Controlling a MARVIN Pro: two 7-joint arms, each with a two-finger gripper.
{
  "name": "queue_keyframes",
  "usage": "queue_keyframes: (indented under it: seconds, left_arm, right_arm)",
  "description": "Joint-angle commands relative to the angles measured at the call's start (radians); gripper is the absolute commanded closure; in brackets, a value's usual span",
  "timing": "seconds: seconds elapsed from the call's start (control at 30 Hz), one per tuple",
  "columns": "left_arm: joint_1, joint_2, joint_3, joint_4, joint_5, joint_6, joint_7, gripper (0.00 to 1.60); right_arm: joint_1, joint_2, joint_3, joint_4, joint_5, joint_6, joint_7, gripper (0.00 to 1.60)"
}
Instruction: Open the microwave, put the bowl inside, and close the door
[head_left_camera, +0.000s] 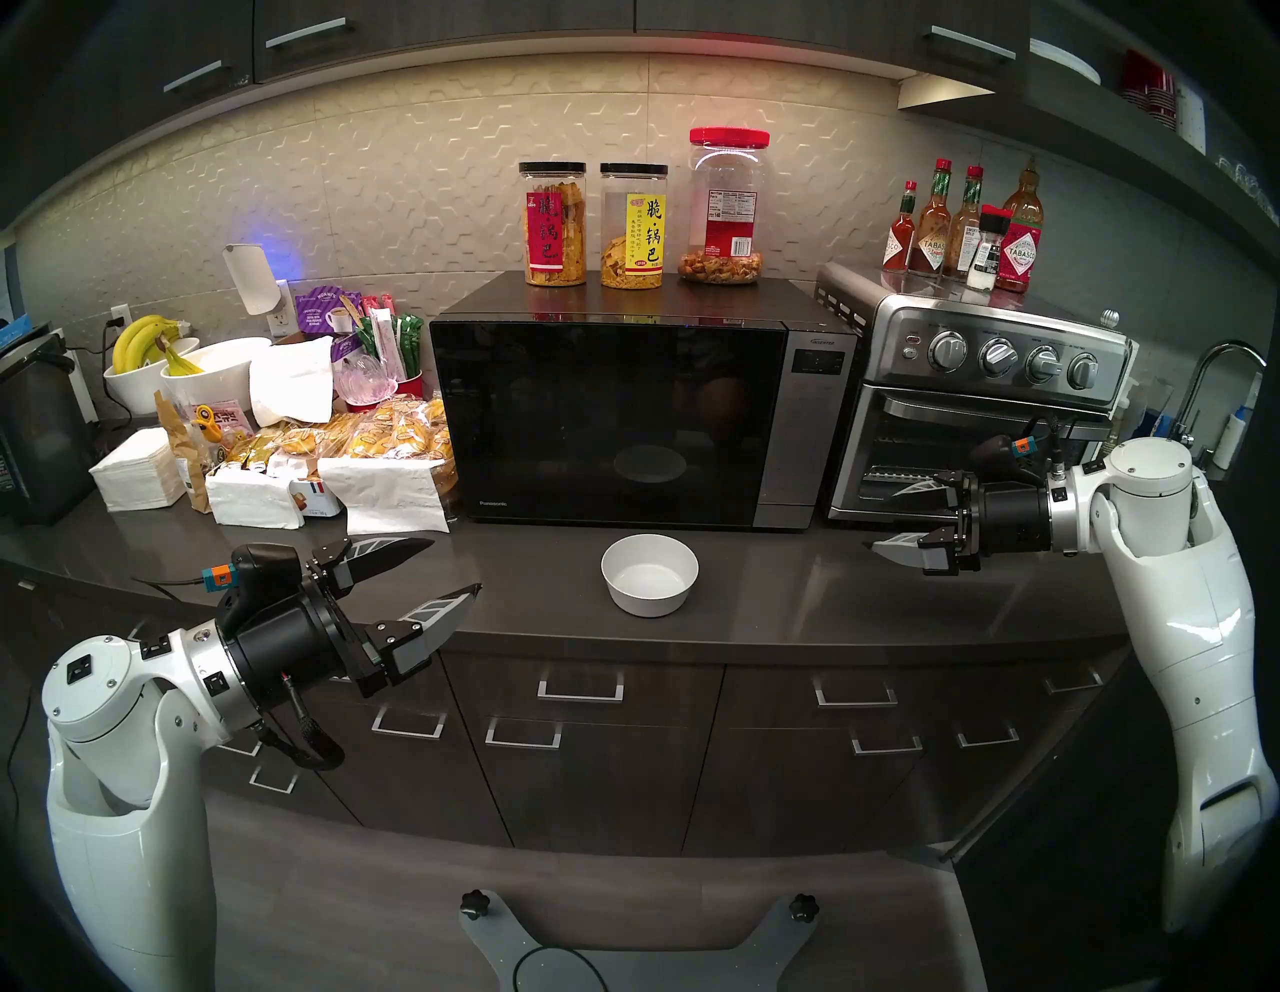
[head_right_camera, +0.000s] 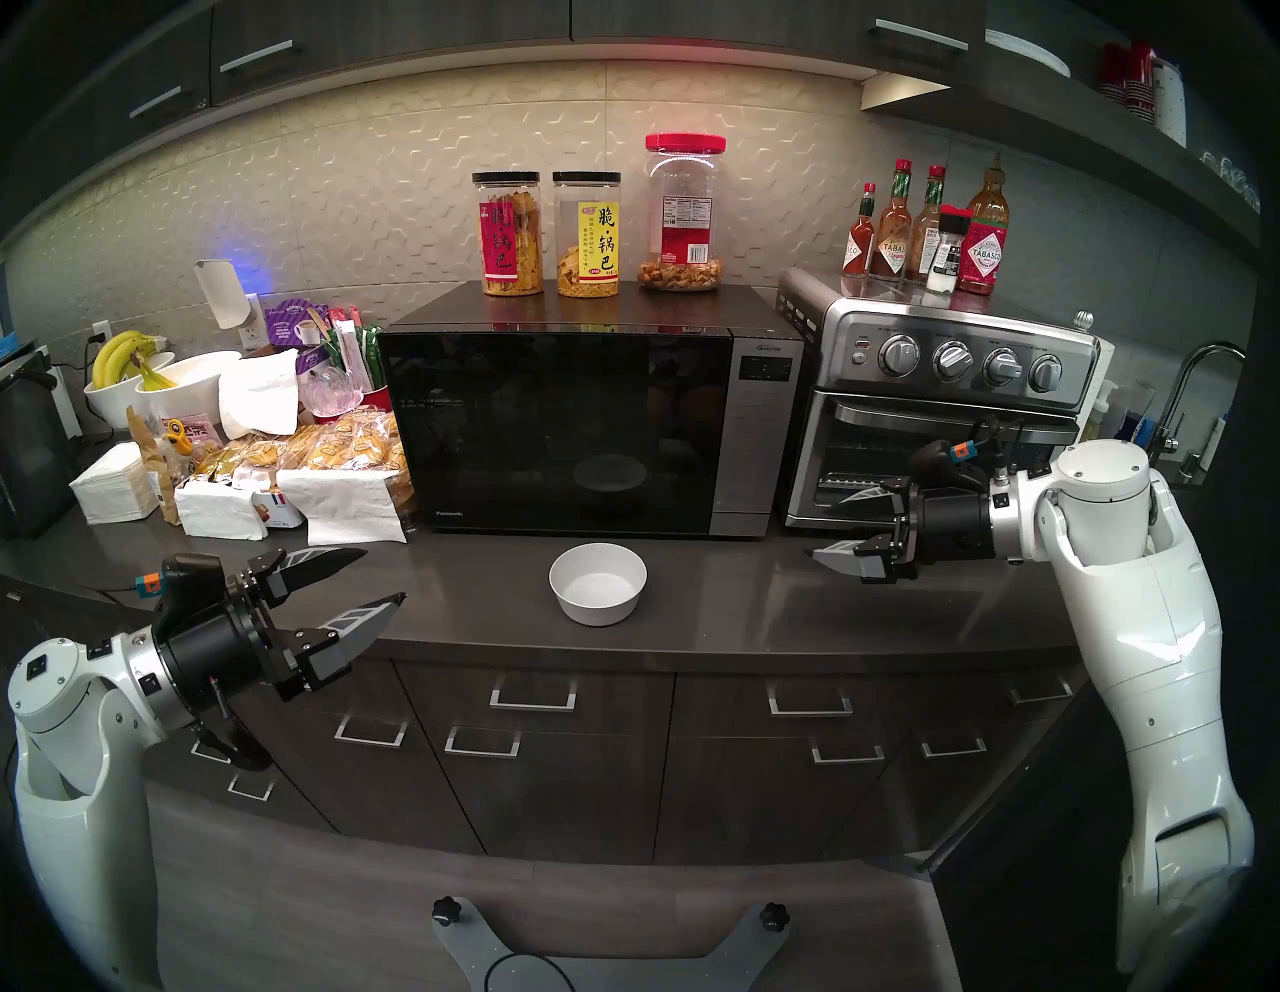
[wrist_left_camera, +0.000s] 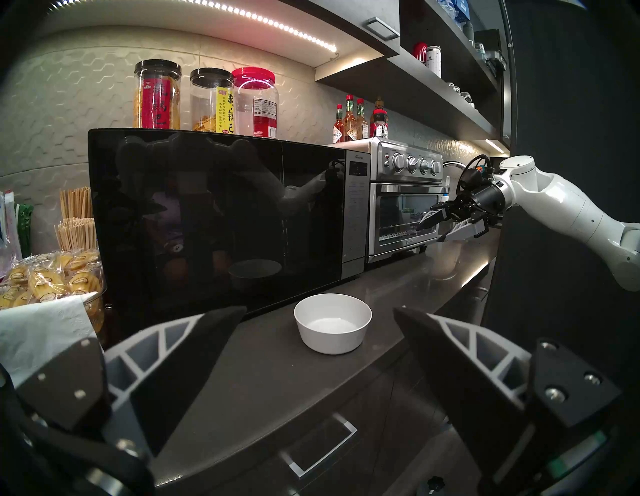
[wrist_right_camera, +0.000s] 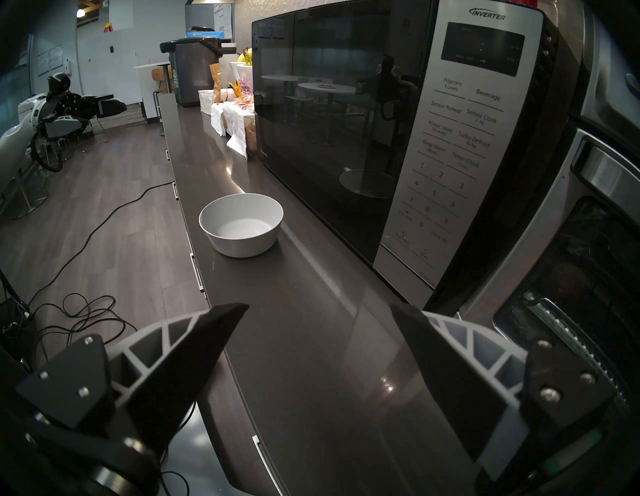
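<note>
I see the bowl (head_left_camera: 650, 574) sitting empty and upright on the dark counter (head_left_camera: 796, 596), just in front of the microwave (head_left_camera: 641, 422), whose door (head_left_camera: 602, 422) is shut. My left gripper (head_left_camera: 443, 564) hovers over the counter's front edge left of the bowl, fingers spread wide and holding nothing. My right gripper (head_left_camera: 883, 519) hangs before the toaster oven (head_left_camera: 970, 409), equally wide and empty, well apart from the bowl.

The black Panasonic microwave (head_left_camera: 627, 422) sat on the counter (head_left_camera: 796, 596) with its glossy dark glass door (head_left_camera: 596, 422) fully shut. The little white bowl (head_left_camera: 650, 574) stood upright and empty, just in front of the microwave.
</note>
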Motion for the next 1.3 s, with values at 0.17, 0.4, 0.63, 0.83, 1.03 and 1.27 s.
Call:
queue_keyframes:
  seconds: [0.17, 0.4, 0.63, 0.83, 1.03, 1.27]
  left_arm:
    - [-0.002, 0.001, 0.001, -0.01, -0.002, 0.001, -0.003, 0.0]
    - [-0.002, 0.001, 0.001, -0.01, -0.002, 0.001, -0.003, 0.0]
    - [-0.002, 0.0, 0.0, -0.01, -0.001, 0.001, -0.004, 0.0]
    - [-0.002, 0.0, 0.0, -0.01, -0.001, 0.001, -0.004, 0.0]
    - [-0.003, -0.001, 0.0, -0.01, 0.0, 0.001, -0.005, 0.0]
    - [-0.003, -0.001, 0.0, -0.01, 0.0, 0.001, -0.005, 0.0]
  right_arm:
    - [0.009, -0.001, 0.003, -0.005, 0.003, 0.0, 0.001, 0.0]
    - [0.009, -0.001, 0.003, -0.005, 0.003, 0.0, 0.001, 0.0]
    - [0.009, -0.001, 0.003, -0.005, 0.003, 0.0, 0.001, 0.0]
    - [0.009, -0.001, 0.003, -0.005, 0.003, 0.0, 0.001, 0.0]
    - [0.009, -0.001, 0.003, -0.005, 0.002, 0.0, 0.001, 0.0]
    - [0.009, -0.001, 0.003, -0.005, 0.002, 0.0, 0.001, 0.0]
